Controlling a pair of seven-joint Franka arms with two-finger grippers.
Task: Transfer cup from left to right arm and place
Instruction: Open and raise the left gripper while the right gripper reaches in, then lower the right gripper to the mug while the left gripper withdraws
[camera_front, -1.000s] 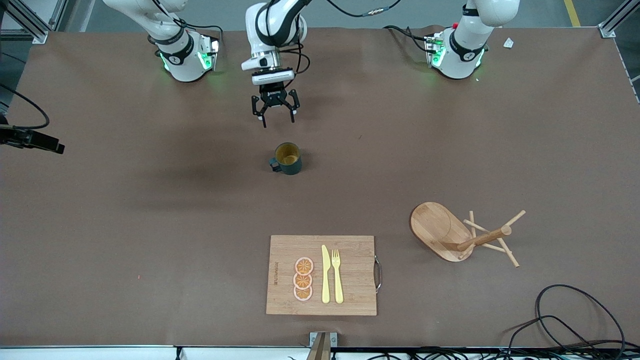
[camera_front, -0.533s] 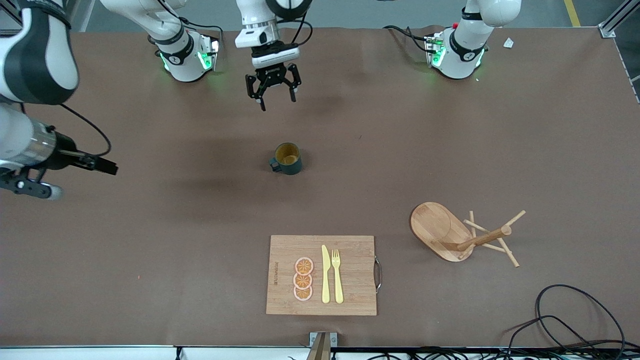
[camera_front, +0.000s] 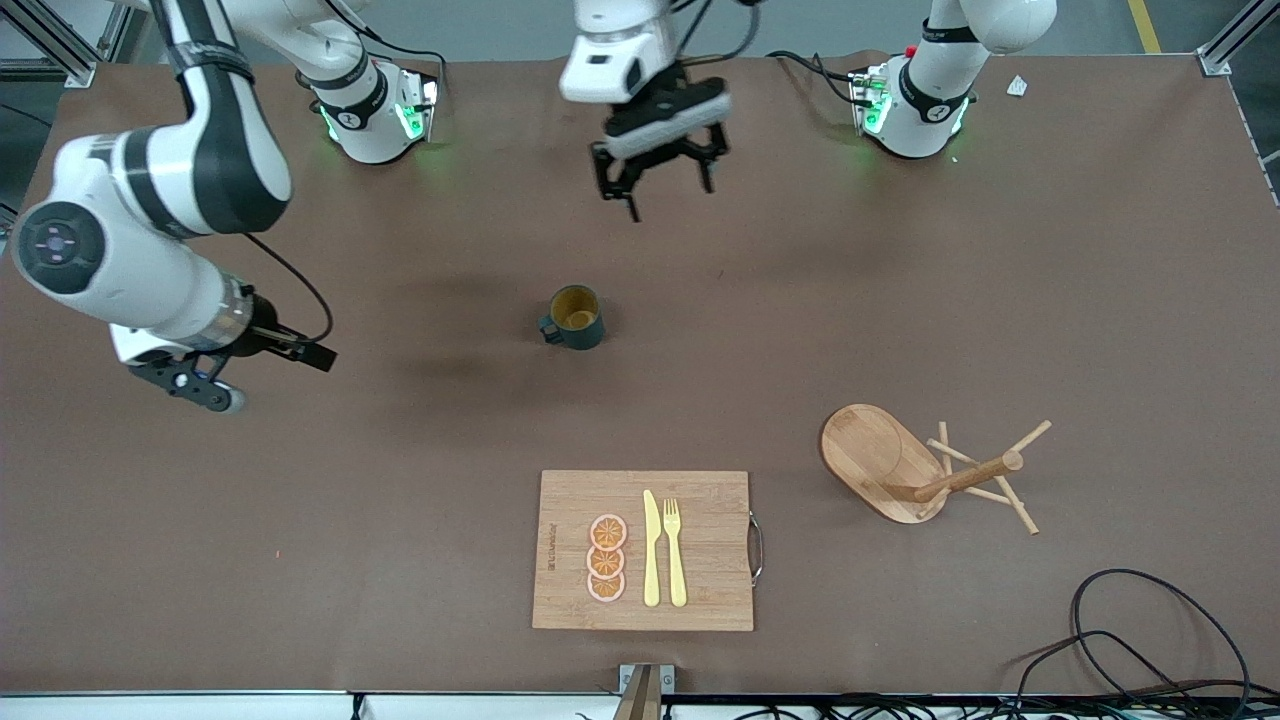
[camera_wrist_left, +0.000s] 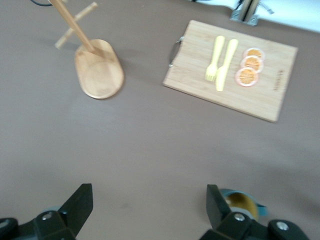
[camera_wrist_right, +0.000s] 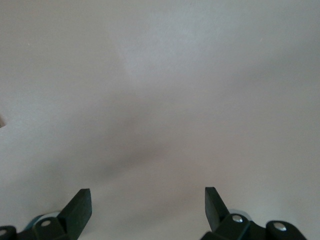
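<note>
Currently the left gripper (camera_front: 660, 185) hangs in the air over bare worktop (camera_front: 1000, 300) near the robot bases, jaws spread wide, nothing between them; in the left wrist view its gripper (camera_wrist_left: 150, 207) shows two dark fingertips (camera_wrist_left: 80, 202) well apart, with only worktop in the gap; one fingertip partly covers the cup (camera_wrist_left: 242, 202) in that view.

The right gripper (camera_front: 205, 385) is over the worktop toward the right arm's end; in the right wrist view the gripper (camera_wrist_right: 147, 207) has jaws wide open and holds nothing, only plain surface below.

The cup (camera_front: 575, 317) stands upright on the worktop, held by neither gripper; in the front view it sits at about 7 o'clock from the left gripper and at about 12 o'clock from the cutting board (camera_front: 700, 600), well apart from it; dark teal outside, mustard-yellow inside, nothing visible in it; small handle turned toward the right arm's end.

The cutting board lies near the front edge, carrying three orange slices (camera_front: 607, 558) in a row, a yellow knife (camera_front: 651, 548) and a yellow fork (camera_front: 675, 552) side by side.

A wooden peg rack (camera_front: 925, 470) stands upright toward the left arm's end; black cables (camera_front: 1150, 640) are coiled near the front corner there.

The worktop is a brown mat; both arm bases glow green.
</note>
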